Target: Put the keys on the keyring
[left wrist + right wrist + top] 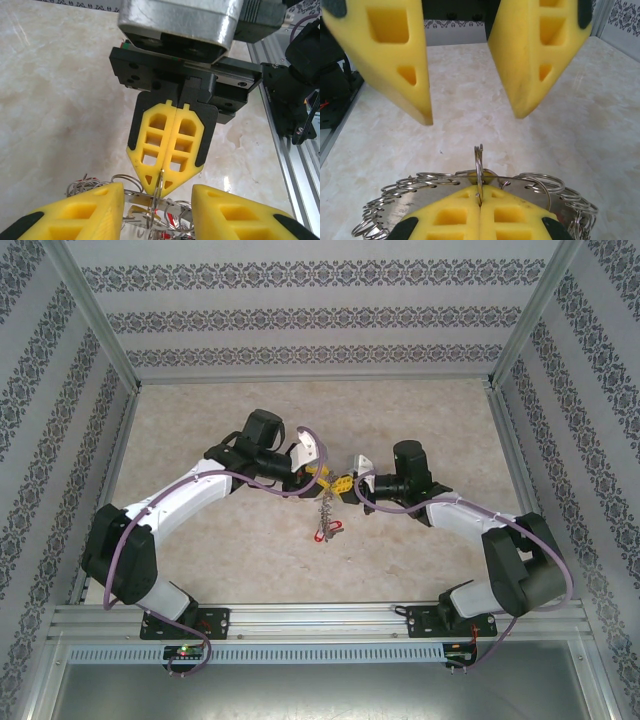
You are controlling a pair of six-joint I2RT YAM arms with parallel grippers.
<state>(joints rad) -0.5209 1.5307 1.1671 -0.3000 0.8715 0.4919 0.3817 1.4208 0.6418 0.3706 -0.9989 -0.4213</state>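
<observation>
We see the right gripper (480, 192) with its yellow fingers pressed together on a small wire ring (478, 160) that stands upright just over the keyring (415, 200), while the left gripper (472, 117) hangs opposite, fingers apart, above the marbled table (580, 125).

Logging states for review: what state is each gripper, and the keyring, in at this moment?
left gripper: open, fingers flanking the small ring without touching it.
right gripper: shut on the small ring.
small ring: upright, pinched at its lower edge.
keyring: at the right gripper's tip, with its fringe of rings splayed.
</observation>
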